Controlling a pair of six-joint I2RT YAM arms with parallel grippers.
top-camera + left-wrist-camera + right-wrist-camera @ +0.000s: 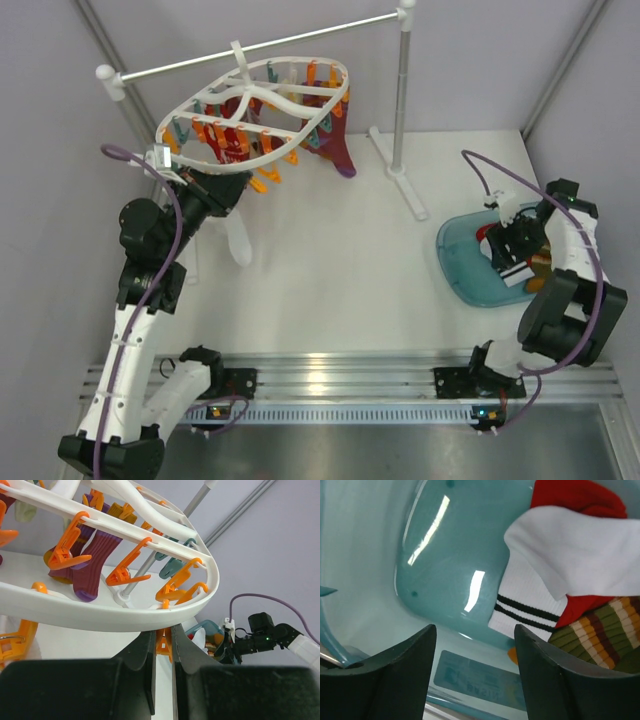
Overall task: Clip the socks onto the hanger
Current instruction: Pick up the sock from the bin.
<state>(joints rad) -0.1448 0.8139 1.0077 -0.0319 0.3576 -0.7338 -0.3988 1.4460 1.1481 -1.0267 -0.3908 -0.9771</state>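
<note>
The white oval hanger hangs from the rod, with orange and teal clips below it. A maroon sock is clipped at its far side and also shows in the left wrist view. My left gripper sits under the hanger's near rim. It is shut on an orange clip. My right gripper is open and empty inside the basin. It is just left of a black-striped white sock, a red sock and a yellow-green striped sock.
The translucent blue basin stands at the right of the table and holds the loose socks. The rail stand carries the hanger, and its foot rests at the back middle. A white sock-like shape hangs below the hanger's near left.
</note>
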